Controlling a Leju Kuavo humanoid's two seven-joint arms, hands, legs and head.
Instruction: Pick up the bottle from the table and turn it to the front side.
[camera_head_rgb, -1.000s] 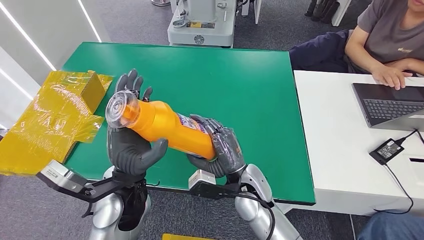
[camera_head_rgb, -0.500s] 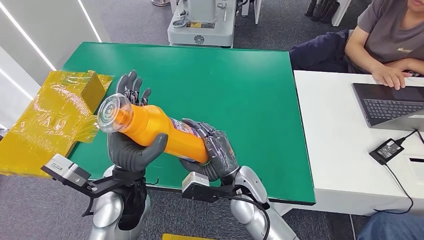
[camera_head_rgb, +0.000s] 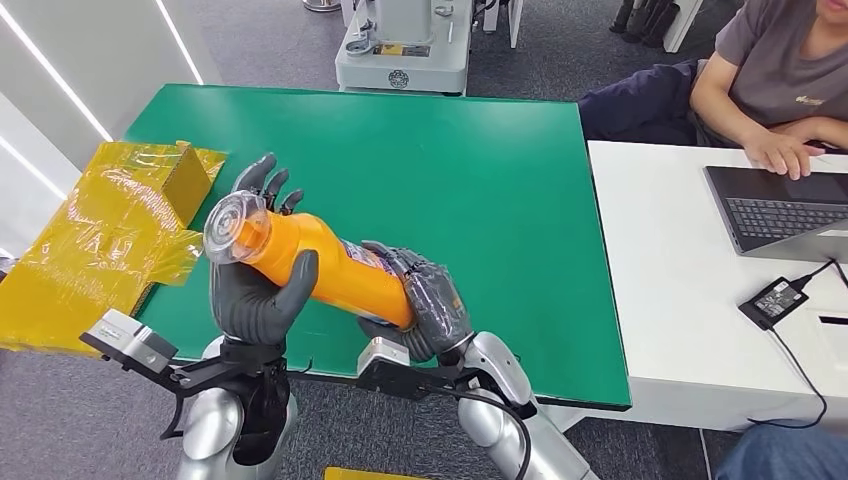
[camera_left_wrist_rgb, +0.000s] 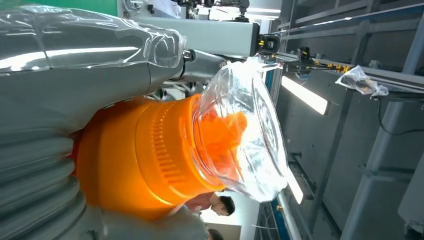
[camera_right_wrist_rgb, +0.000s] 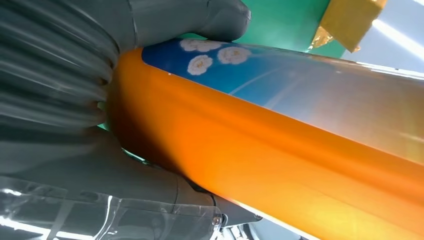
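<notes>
While it lies tilted in both hands above the table's six o'clock edge, this is how things stand:
Wrapping (camera_head_rgb: 105, 240): crinkled yellow film at nine o'clock, well apart.
Left hand (camera_head_rgb: 255, 295): fingers only starting to close round the neck end.
Bottle (camera_head_rgb: 320, 265): orange, glossy, probably slippery; rigid plastic; weight unclear. Clear cap (camera_head_rgb: 232, 222) looks thin, so avoid it.
Right hand (camera_head_rgb: 430, 305): fingers closed round the base, the surest hold.
Table (camera_head_rgb: 480, 180): green.
</notes>
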